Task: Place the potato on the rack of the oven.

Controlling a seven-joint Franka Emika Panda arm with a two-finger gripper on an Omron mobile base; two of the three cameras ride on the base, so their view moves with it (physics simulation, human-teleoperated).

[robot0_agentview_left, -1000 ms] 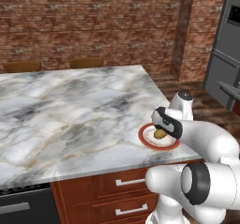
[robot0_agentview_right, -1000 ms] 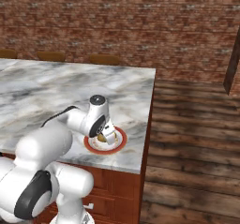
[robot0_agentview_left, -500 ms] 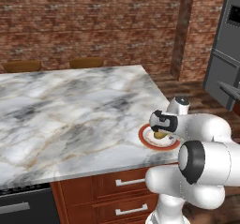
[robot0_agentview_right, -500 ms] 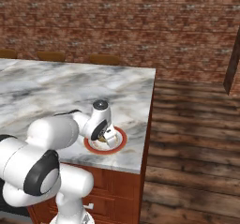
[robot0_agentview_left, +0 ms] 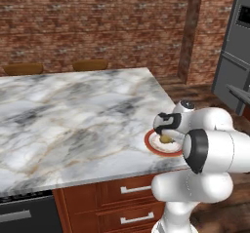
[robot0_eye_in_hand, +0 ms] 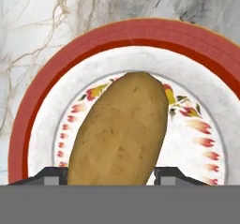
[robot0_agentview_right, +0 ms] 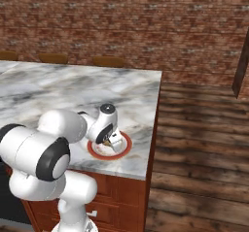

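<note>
The potato (robot0_eye_in_hand: 119, 129), oval and yellowish-brown, lies on a white plate with a red rim (robot0_eye_in_hand: 70, 54) near the marble counter's front right corner. My gripper (robot0_eye_in_hand: 111, 174) reaches down over it, and its dark fingertips (robot0_eye_in_hand: 55, 175) stand open on either side of the potato. In the left base view the potato (robot0_agentview_left: 166, 139) shows under the gripper (robot0_agentview_left: 166, 133), on the plate (robot0_agentview_left: 149, 142). The right base view has the gripper (robot0_agentview_right: 108, 140) over the plate (robot0_agentview_right: 97, 153), with the potato (robot0_agentview_right: 106, 142) mostly hidden. The oven and its rack are at the right edge of the left base view.
The marble counter (robot0_agentview_left: 73, 115) stretches left and back, with its front edge and right edge close to the plate. Two chair backs (robot0_agentview_left: 90, 64) stand behind it. A tall grey appliance (robot0_agentview_left: 234, 56) is at the right. Wooden floor (robot0_agentview_right: 204, 143) lies beyond the counter's right edge.
The hand has come down lower over the plate and the fingers are still open around the potato. The potato still lies on the plate.
</note>
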